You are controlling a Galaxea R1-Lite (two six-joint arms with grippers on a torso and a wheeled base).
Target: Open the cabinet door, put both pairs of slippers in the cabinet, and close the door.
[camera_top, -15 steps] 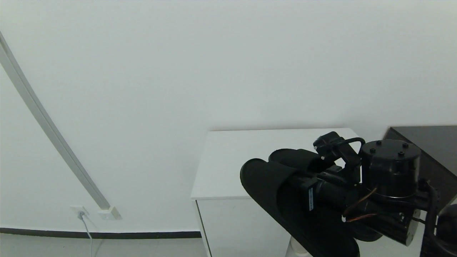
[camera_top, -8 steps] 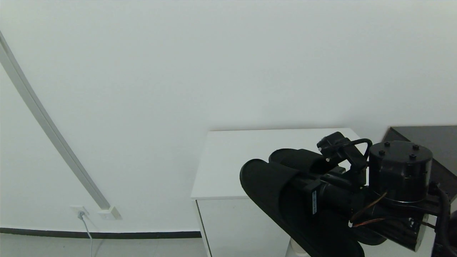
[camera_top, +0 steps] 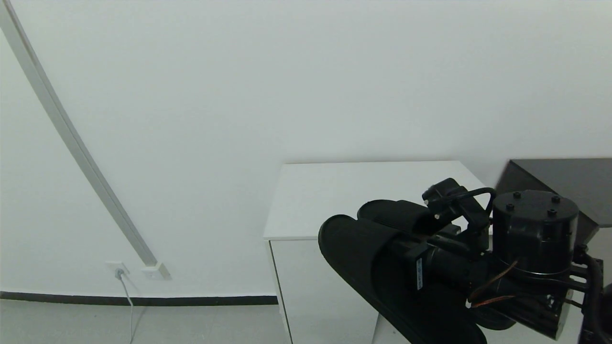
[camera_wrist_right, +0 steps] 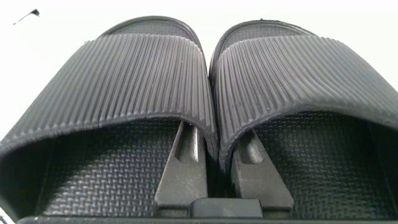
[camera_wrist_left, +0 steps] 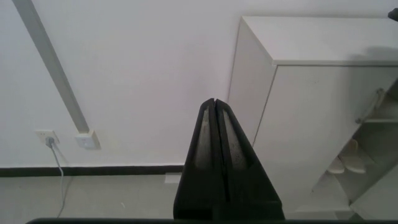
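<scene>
We see the right gripper with one finger pushed inside each shoe of a pair of black slippers. The two fingers pinch the slippers' touching inner walls between them, so the pair hangs side by side off the floor. From the head camera, the toes overlap the front right corner of the white cabinet's top and part of its front. Whether they touch the cabinet we cannot tell. The left gripper has its fingers pressed flat together with nothing between them, and it points toward the wall beside the cabinet. Past the handle, one side of the cabinet stands open, and a pair of white slippers rests on a shelf inside. A socket and a slanting cable duct sit on the wall, and a dark table adjoins the cabinet.
</scene>
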